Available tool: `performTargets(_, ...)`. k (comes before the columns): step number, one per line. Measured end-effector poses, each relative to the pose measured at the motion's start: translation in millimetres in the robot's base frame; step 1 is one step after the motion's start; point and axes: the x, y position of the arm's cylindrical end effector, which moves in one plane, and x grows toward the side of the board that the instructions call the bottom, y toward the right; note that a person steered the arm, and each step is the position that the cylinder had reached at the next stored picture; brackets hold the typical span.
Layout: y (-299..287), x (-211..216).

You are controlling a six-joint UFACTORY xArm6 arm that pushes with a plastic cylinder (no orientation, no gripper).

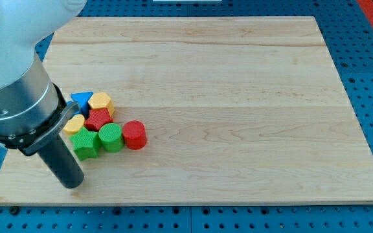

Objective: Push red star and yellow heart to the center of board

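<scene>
Here, on a pale wooden board (238, 97) sitting on a blue pegboard surface (368, 77), my tip (74, 183) is moving near the board's edge at the view's lower left, a bare dark rod holding nothing and touching no block. The arm's grey housing (15, 107) is filling the view's upper left corner above it.

All the blocks are crowding together in one cluster just up and to the right of the tip, well left of the board's centre. The red star (98, 119) is sitting in the middle of that cluster, hemmed in on every side. The yellow heart (74, 124) is lying just to its left, partly hidden behind the housing, and is the block nearest the arm. A green star-like block (85, 143) is standing closest to the tip, directly between it and the red star. A green cylinder (111, 138) and a red cylinder (134, 135) are lining up to the right of that. Farther up, a blue triangle (81, 99) and a yellow hexagon-like block (100, 103) are capping the cluster.
</scene>
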Motion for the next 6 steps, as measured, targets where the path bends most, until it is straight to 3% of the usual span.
performTargets(2,-62.5,-64.7)
performTargets(4,-2.9,-112.1)
performTargets(5,-36.3,-98.4)
performTargets(6,-127.9,-98.8)
